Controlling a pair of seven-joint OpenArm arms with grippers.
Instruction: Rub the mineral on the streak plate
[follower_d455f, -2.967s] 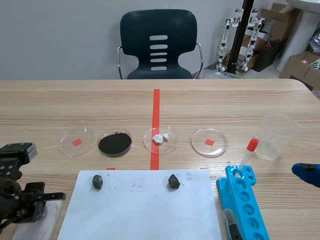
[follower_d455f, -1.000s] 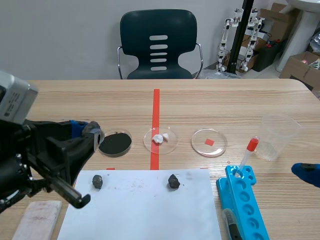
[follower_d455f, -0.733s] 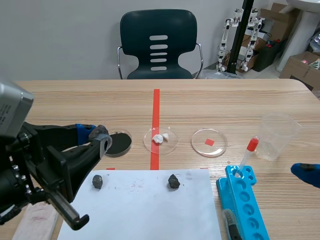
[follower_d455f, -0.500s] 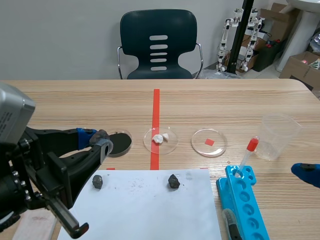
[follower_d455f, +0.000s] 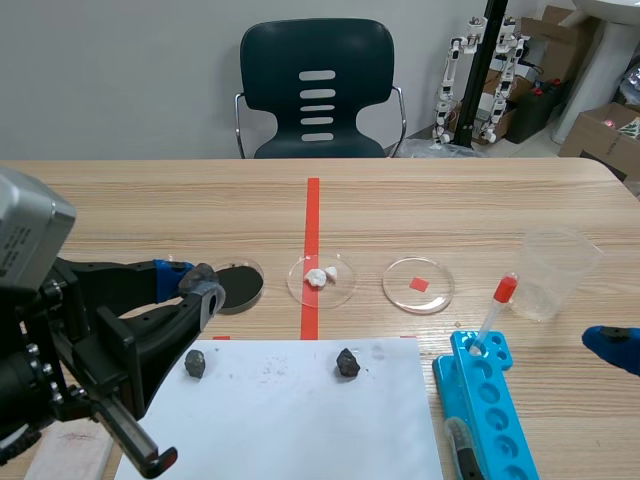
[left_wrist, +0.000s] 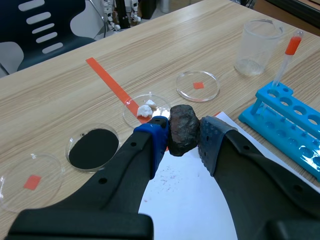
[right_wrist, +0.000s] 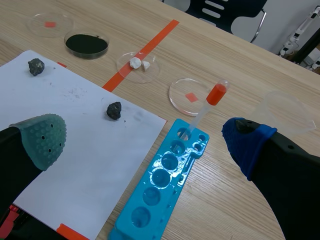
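Observation:
My left gripper is shut on a dark brown lump of mineral and hangs raised over the left part of the white paper sheet. In the scene view that left gripper stands just before the black-powder dish. The pale streak plate lies at the table's front left corner, partly hidden by the left arm. Two smaller dark rocks rest on the paper. My right gripper is open and holds nothing, above the blue rack.
A row of petri dishes crosses the table: black powder, white bits, one with a red square. A blue tube rack holds a red-capped tube. A clear cup stands far right.
The left arm has come up from the streak plate at the front left and swung its gripper toward the paper's left side. The right arm has kept still.

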